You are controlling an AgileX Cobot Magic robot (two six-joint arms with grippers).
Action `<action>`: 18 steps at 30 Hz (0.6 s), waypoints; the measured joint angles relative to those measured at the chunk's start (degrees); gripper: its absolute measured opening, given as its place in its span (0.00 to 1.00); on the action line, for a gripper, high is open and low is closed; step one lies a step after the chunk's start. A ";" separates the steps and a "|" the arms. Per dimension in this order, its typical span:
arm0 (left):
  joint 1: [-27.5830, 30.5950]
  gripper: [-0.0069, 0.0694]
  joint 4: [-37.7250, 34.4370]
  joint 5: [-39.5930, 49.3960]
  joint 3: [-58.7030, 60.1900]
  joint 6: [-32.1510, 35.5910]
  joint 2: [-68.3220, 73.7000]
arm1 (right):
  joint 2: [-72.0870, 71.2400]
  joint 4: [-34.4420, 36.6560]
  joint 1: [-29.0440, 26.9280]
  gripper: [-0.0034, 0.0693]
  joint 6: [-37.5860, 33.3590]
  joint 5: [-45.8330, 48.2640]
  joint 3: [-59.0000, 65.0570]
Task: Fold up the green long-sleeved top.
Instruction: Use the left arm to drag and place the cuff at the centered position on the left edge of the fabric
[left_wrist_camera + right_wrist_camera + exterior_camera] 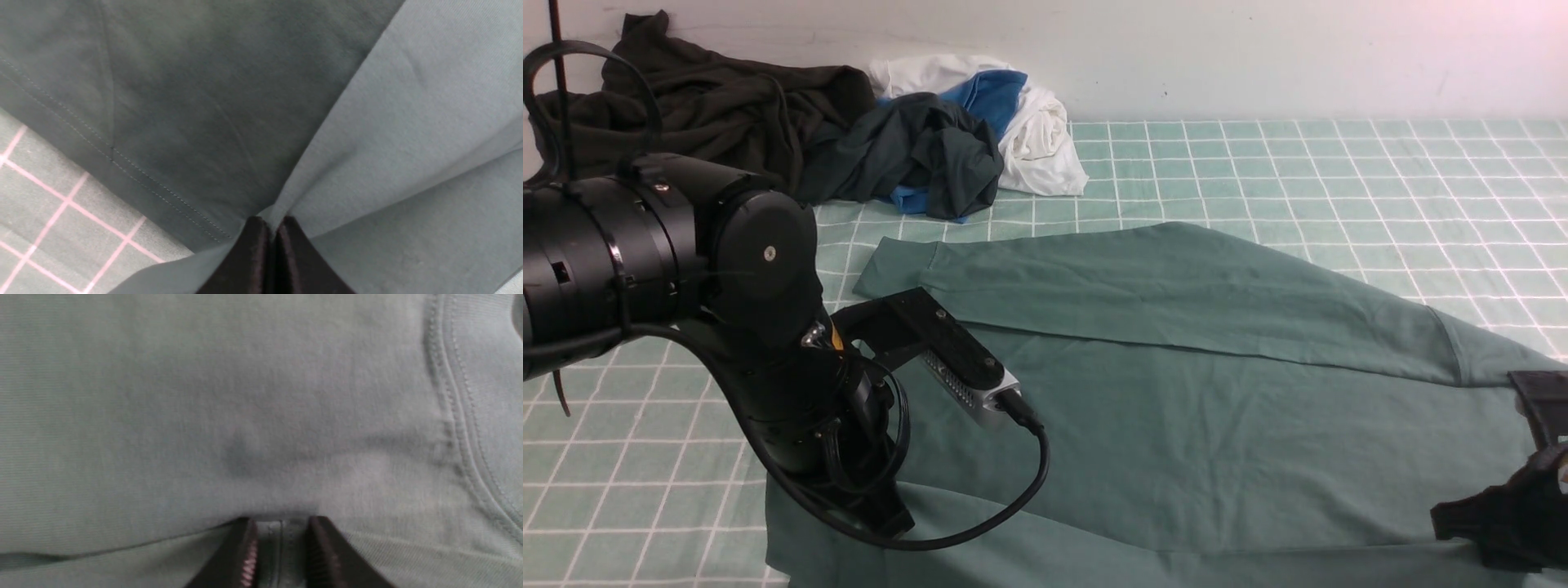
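One plain green long-sleeved fabric top [1176, 408] lies spread across the near part of the pale green checked table [1298, 163], with one sleeve laid over its far side. Two black arms reach down to it. At the near left, the left fingers [257, 241] are pressed together on a pinch of its cloth. At the near right, the right fingers [245, 547] are closing on a thick fold. One heap of crumpled dark olive, dark green, blue and white clothes [849, 122] sits far left.

A green long-sleeved top [1176, 425] lies spread flat across the near half of the checked worktop [1339, 163], reaching its near edge, one sleeve [1176, 286] folded smoothly across the body (cuff toward the far-left corner).
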 joint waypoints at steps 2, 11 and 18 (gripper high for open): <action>0.00 0.09 0.00 -0.14 0.00 0.00 0.00 | -0.12 -0.25 0.00 0.11 0.00 0.06 -0.02; 0.00 0.09 0.24 -0.27 -3.90 -0.11 0.99 | -8.78 -4.57 0.00 0.05 0.09 12.00 -2.61; 2.49 0.10 0.37 0.23 -19.07 -0.13 10.31 | -13.68 -6.80 0.00 0.05 1.53 13.80 -2.89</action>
